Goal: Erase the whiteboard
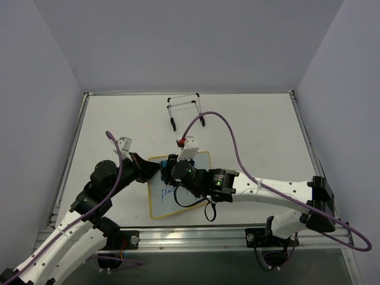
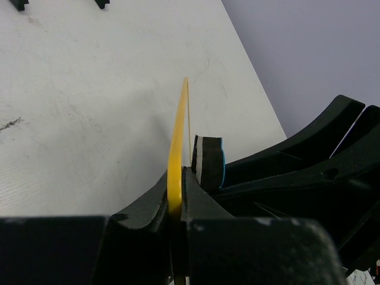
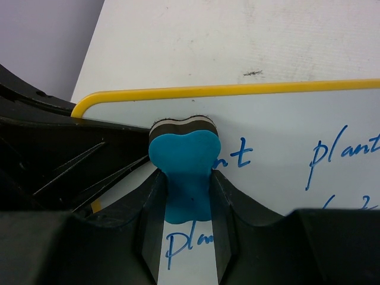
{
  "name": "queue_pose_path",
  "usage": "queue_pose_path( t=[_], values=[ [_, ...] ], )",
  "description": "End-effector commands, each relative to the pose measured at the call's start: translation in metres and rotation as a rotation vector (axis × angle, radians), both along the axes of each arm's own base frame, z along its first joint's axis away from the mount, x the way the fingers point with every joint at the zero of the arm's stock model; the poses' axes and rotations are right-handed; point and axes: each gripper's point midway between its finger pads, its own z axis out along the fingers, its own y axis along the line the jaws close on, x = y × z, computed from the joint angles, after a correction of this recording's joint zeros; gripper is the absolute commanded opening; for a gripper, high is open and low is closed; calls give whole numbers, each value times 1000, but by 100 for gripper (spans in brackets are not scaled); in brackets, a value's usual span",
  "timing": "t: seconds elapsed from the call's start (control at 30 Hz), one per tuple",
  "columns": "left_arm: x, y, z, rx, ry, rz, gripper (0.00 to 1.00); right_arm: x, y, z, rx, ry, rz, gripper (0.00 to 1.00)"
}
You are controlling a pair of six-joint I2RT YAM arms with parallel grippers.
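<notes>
Well, the whiteboard (image 1: pixel 159 202) is held up near the front middle of the table (image 1: pixel 261 136), between the two arms. It has a thin yellow frame, rounded corners and blue handwriting repeating "plant". The left wrist view shows the left gripper (image 2: pixel 178 196) pinched tight on its edge. The right wrist view shows the right gripper (image 3: pixel 185 196) clamping a blue eraser (image 3: pixel 184 154) against the writing.

A white tabletop (image 1: pixel 261 136), lightly scuffed, spreads out in front of me. A silver wire easel stand (image 1: pixel 185 111) sits toward its far edge. Nearer to me than the stand is the yellow-framed whiteboard (image 1: pixel 160 205); it is held up off the surface.
</notes>
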Motion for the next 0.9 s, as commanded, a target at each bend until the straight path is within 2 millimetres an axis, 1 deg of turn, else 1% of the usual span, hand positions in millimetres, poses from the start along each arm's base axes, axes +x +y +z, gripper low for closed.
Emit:
queue_pose_path(
  t=[0.0, 0.03, 0.1, 0.13, 0.17, 0.23, 0.27, 0.3, 0.33, 0.37, 0.4, 0.53, 0.6, 0.63, 0.67, 0.73, 0.8, 0.87],
  values=[
    [-2, 2, -8, 85, -44, -29, 2, 8, 7, 12, 62, -9, -72, 0],
    [-2, 1, -8, 84, -44, -34, 2, 9, 5, 7, 56, -1, -80, 0],
    [-2, 2, -8, 84, -41, -32, 2, 11, 3, 5, 68, 12, -89, 0],
    [-3, 1, -7, 82, -44, -37, 2, 12, 0, 1, 60, 19, -89, 0],
    [-3, 1, -6, 76, -50, -41, 2, 21, -6, -3, 57, 30, -108, 0],
    [-6, 1, -4, 70, -58, -45, 2, 27, -14, -6, 61, 50, -108, 0],
    [-7, 1, -2, 62, -67, -52, 2, 34, -21, -10, 54, 55, -125, 0],
    [-8, 0, -2, 59, -70, -56, 2, 35, -22, -9, 60, 56, -123, 0],
    [-8, 1, -1, 54, -76, -54, 2, 35, -21, -8, 62, 59, -119, 0],
    [-8, 1, 0, 53, -77, -54, 2, 36, -18, -3, 72, 55, -115, 0],
    [-8, 1, 0, 53, -79, -52, 2, 34, -15, -4, 77, 61, -106, 0],
    [-8, 0, 4, 45, -95, -58, 2, 30, 6, 12, 179, 51, -75, 0],
    [-8, 0, 3, 46, -93, -58, 2, 28, 19, 19, 195, 53, -59, 0],
    [-9, 0, 3, 45, -93, -61, 2, 23, 23, 19, 195, 59, -52, 0],
    [-9, -1, 4, 40, -99, -65, 2, 23, 26, 22, 213, 60, -60, 0],
    [-11, -1, 3, 36, -102, -71, 2, 23, 28, 27, 260, 58, -67, 0],
    [-12, -1, 3, 33, -103, -72, 2, 24, 25, 36, 307, 52, -94, 0],
    [-12, 0, 5, 27, -115, -72, 2, 25, 23, 40, 325, 47, -100, 0]
  ],
)
